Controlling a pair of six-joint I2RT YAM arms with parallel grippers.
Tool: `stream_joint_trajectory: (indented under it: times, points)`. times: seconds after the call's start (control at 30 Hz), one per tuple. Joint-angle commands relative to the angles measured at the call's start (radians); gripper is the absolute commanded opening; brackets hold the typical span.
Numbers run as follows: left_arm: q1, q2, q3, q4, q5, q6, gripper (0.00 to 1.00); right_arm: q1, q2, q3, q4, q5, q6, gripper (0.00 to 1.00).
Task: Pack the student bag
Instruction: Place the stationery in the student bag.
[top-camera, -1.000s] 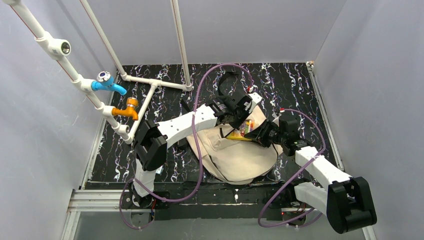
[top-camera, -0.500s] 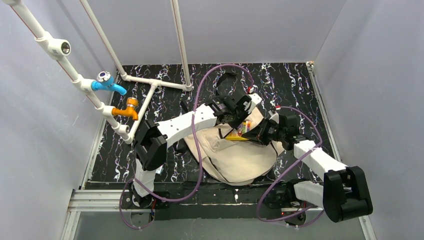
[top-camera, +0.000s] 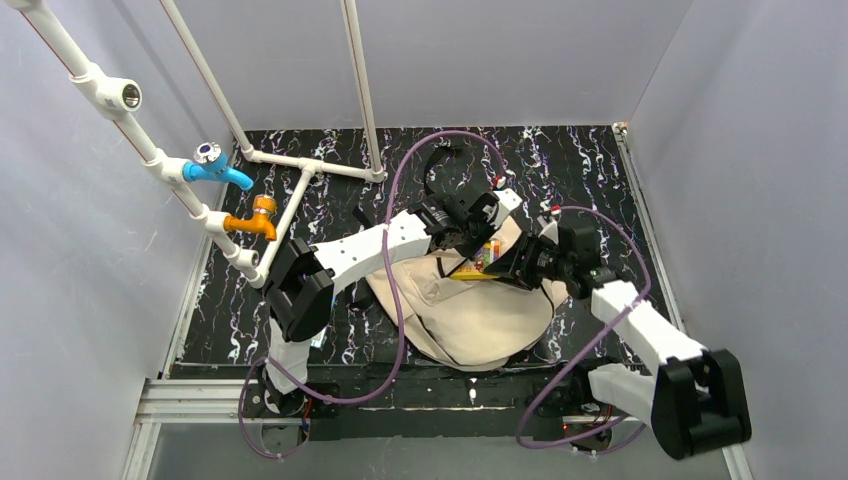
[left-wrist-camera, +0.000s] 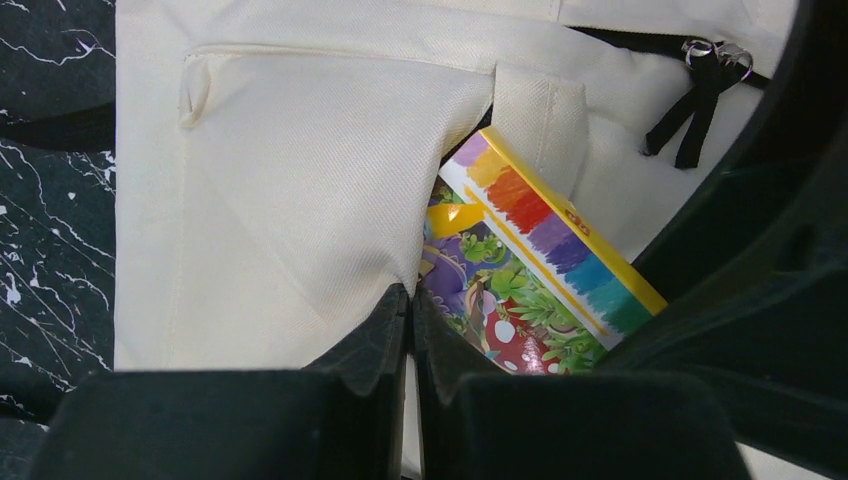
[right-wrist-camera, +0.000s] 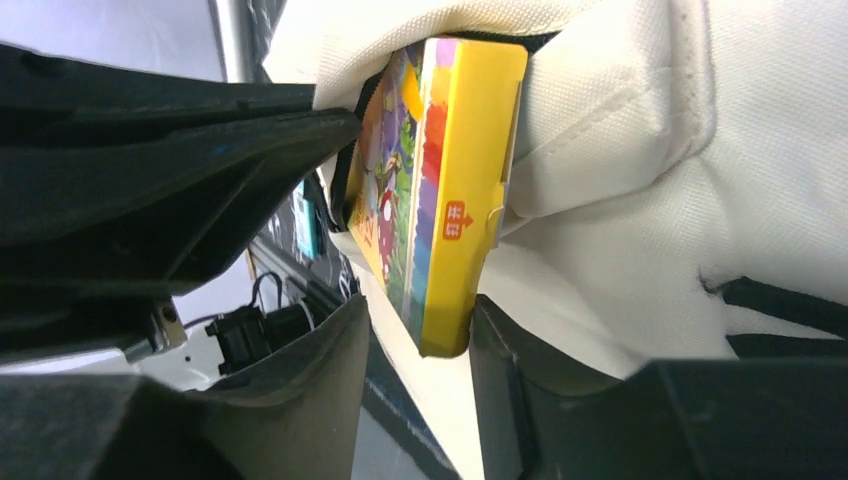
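1. Your student bag (top-camera: 480, 310) is lying on the bench (top-camera: 590, 170).
2. Your left jaws are clenching the bag's opening edge.
3. Your right jaws are straddling, released, the yellow box (right-wrist-camera: 450, 200) poking from the bag.

Your beige fabric bag (top-camera: 480, 310) lies slumped on the black marbled table (top-camera: 600, 170), toward its near edge. Its top opening gapes, with a bright yellow picture box (top-camera: 483, 262) sticking partly out and black zipper pulls (left-wrist-camera: 703, 115) dangling.
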Motion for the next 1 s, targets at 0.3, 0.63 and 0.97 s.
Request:
stream_joint_trajectory:
  times: [0.3, 0.63, 0.97]
  points:
    - [-0.005, -0.138, -0.059, 0.084, 0.045, -0.019, 0.0, 0.003, -0.084, -0.184, 0.534, 0.136, 0.259, 0.53]
    - [-0.004, -0.133, -0.07, 0.083, -0.013, -0.005, 0.0, 0.003, -0.024, -0.159, 0.385, 0.085, 0.308, 0.15]
    - [0.001, -0.173, -0.148, 0.29, 0.305, 0.093, 0.0, 0.003, 0.219, 0.061, 0.209, -0.151, 0.127, 0.17]
